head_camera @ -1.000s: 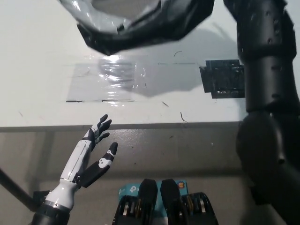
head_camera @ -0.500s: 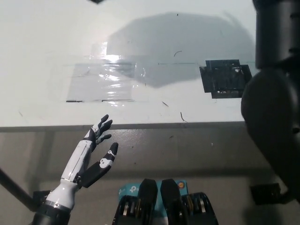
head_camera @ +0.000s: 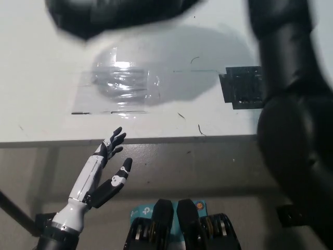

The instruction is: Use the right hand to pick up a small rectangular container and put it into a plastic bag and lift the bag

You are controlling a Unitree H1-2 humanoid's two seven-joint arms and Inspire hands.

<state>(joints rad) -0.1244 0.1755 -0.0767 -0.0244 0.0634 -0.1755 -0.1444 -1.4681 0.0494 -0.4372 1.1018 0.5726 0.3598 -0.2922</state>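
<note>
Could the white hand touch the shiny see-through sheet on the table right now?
Probably yes, with a stretch. The left hand hangs open near the table edge, nothing sits between it and the clear sheet, but the dark bag hovers above.

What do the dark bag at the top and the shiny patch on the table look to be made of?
The bag looks like thin black plastic film, soft and slightly glossy, though it is motion-blurred. The shiny patch looks like clear tape or film stuck flat on the white table: it is see-through, wrinkled and catches glare.
</note>
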